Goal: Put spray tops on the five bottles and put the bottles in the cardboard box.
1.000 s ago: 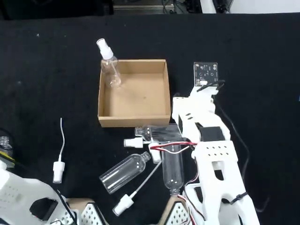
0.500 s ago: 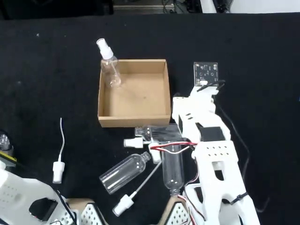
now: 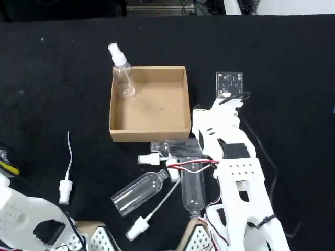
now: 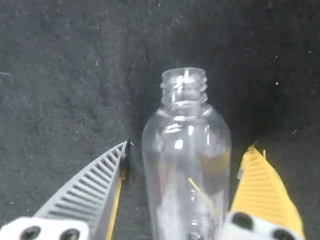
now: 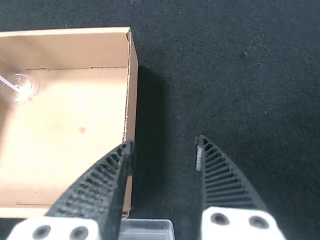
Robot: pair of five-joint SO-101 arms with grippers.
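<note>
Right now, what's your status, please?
Left tool around uncapped bottle. Right tool open beside cardboard box. Capped bottle inside; loose bottles at box front.

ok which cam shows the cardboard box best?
High view: the whole cardboard box from above, all four walls and floor, with a capped bottle in one corner. Right wrist view catches one corner and part of the floor. Left wrist view faces an uncapped bottle between its fingers.

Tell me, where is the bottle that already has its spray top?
In the high view, the capped bottle stands inside the cardboard box, in its far left corner.
</note>
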